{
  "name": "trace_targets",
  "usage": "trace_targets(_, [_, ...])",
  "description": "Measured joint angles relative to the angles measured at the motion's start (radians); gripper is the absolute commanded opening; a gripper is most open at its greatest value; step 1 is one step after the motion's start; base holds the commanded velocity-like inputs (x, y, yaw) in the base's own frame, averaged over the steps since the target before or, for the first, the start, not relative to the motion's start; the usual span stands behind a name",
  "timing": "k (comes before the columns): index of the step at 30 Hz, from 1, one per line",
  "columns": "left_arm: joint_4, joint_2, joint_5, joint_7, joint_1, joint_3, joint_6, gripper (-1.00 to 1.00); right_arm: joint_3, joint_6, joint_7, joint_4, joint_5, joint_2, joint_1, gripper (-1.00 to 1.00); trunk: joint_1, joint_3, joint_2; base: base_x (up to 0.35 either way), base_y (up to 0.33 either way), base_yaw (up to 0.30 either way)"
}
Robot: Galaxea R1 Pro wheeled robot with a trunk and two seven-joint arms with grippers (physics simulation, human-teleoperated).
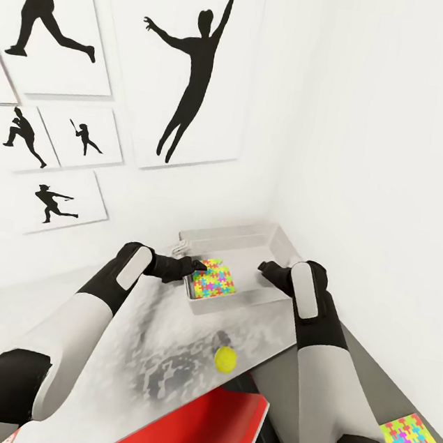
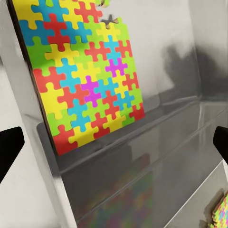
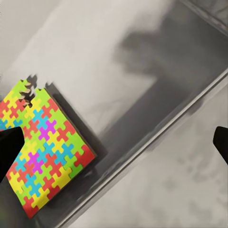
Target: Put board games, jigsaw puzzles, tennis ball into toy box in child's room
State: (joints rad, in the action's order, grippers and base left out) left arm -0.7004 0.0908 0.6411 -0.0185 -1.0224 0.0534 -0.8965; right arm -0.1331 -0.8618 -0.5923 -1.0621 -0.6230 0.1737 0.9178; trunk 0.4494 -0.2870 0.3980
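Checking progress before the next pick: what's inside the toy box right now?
One jigsaw puzzle lies at the near-left end of the toy box; the rest of the floor looks bare. What is under the puzzle is hidden.

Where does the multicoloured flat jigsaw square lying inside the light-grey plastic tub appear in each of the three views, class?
Head view: the multicoloured flat jigsaw square lies centre frame, in the near-left end of the light-grey plastic tub.
Left wrist view: it covers the upper-left area.
Right wrist view: it sits at the lower left.
Shared landmark: the tub's grey wall beside the puzzle.
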Motion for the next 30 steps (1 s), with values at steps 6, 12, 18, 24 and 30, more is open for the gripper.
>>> trace_targets(6, [0.000, -0.001, 0.001, -0.001, 0.000, 0.000, 0.001, 1.00, 0.001, 0.003, -0.009, 0.001, -0.004, 0.000, -0.001, 1.00, 0.000, -0.003, 0.000, 0.000, 0.000, 0.000])
trace_targets(12, [-0.001, -0.001, 0.001, -0.001, 0.000, 0.000, 0.000, 1.00, 0.001, 0.004, -0.017, 0.002, -0.006, 0.000, -0.001, 1.00, 0.000, -0.012, 0.000, 0.000, 0.000, 0.000])
trace_targets(18, [-0.004, -0.002, 0.001, -0.001, 0.000, 0.000, -0.001, 1.00, 0.001, 0.004, -0.020, 0.002, -0.006, 0.000, -0.001, 1.00, 0.000, -0.022, 0.000, 0.000, 0.000, 0.000])
trace_targets(24, [-0.006, -0.002, 0.001, -0.001, 0.000, 0.000, -0.001, 1.00, 0.001, 0.004, -0.020, 0.002, -0.007, 0.000, -0.001, 1.00, 0.000, -0.031, 0.000, 0.000, 0.000, 0.000])
trace_targets(30, [-0.007, -0.002, -0.002, -0.002, -0.027, -0.001, -0.003, 1.00, 0.000, 0.004, -0.020, 0.002, -0.007, 0.000, -0.001, 1.00, 0.000, -0.041, 0.000, 0.000, 0.000, 0.000])
